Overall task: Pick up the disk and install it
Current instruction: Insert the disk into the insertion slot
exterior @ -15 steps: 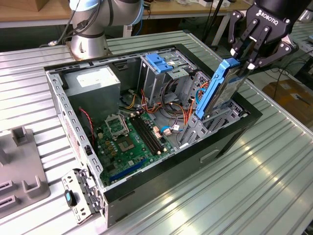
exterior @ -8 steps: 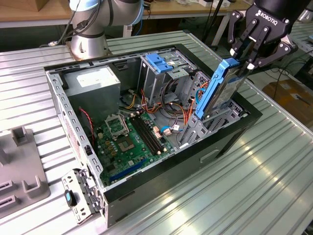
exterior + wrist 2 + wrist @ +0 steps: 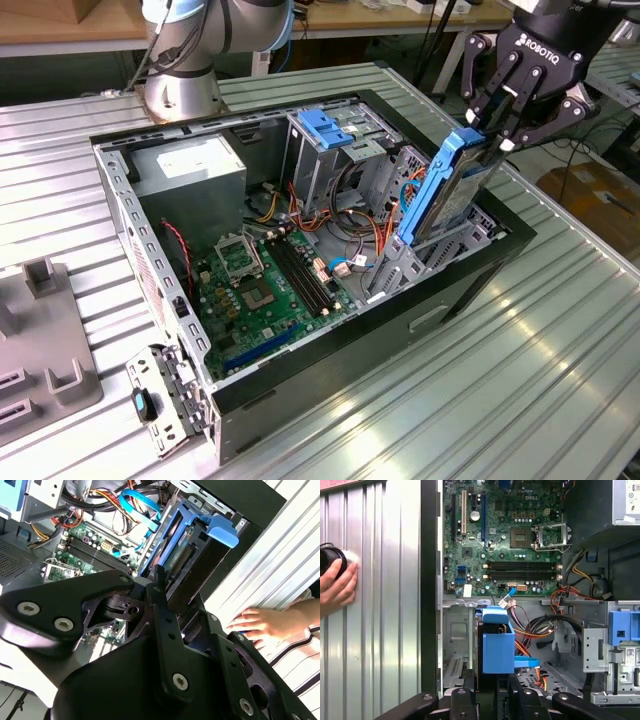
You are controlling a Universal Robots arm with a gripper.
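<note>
The disk (image 3: 452, 190), a silver-grey drive in a bright blue carrier rail, stands nearly upright with its lower end inside the grey drive bay (image 3: 405, 268) at the open computer case's side on the exterior view's right. My gripper (image 3: 491, 132) is shut on the disk's upper end from above. In the first wrist view the blue carrier (image 3: 497, 642) sits just ahead of my gripper (image 3: 492, 684), over the bay opening. In the second wrist view the disk (image 3: 181, 550) reaches from my gripper (image 3: 167, 587) down into the case.
The open computer case (image 3: 470, 285) holds a green motherboard (image 3: 270, 285), a grey power supply (image 3: 195, 165), orange and blue cables, and a tall cage with a fixed blue bracket (image 3: 325, 127). A person's hand (image 3: 265, 625) rests on the ribbed table beside the case (image 3: 337, 582). Grey fixtures (image 3: 40, 330) lie at the exterior view's left.
</note>
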